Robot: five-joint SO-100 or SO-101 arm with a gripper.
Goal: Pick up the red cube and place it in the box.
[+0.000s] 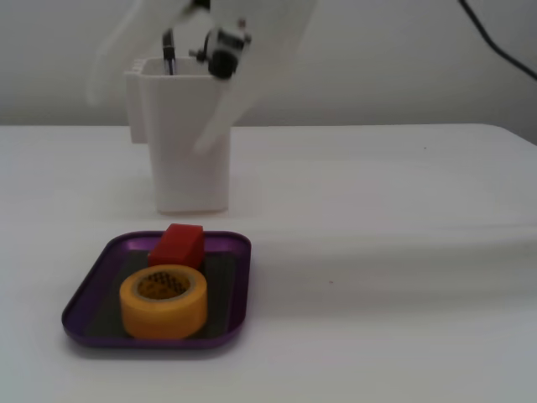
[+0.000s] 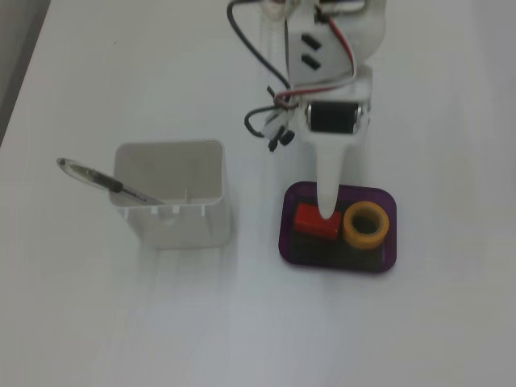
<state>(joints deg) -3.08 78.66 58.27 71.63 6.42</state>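
Surface: a plain white table (image 1: 403, 277) is seen; pale wall behind.
Red cube (image 2: 314, 221): laid inside the purple box (image 2: 339, 262), beside the yellow tape roll (image 2: 366, 225).
Gripper (image 2: 326, 211): above the cube; spread cannot be told.

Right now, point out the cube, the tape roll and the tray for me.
cube (image 1: 177, 243): a fixed view, on its front face.
tape roll (image 1: 164, 309): a fixed view, on its yellow outer wall.
tray (image 2: 386, 262): a fixed view, on its purple rim corner.

No text, label, brand, number or sign can be read in either fixed view. The yellow tape roll (image 1: 164, 300), the box (image 1: 96, 285) and the white container (image 2: 173, 234) carry no legible marking.
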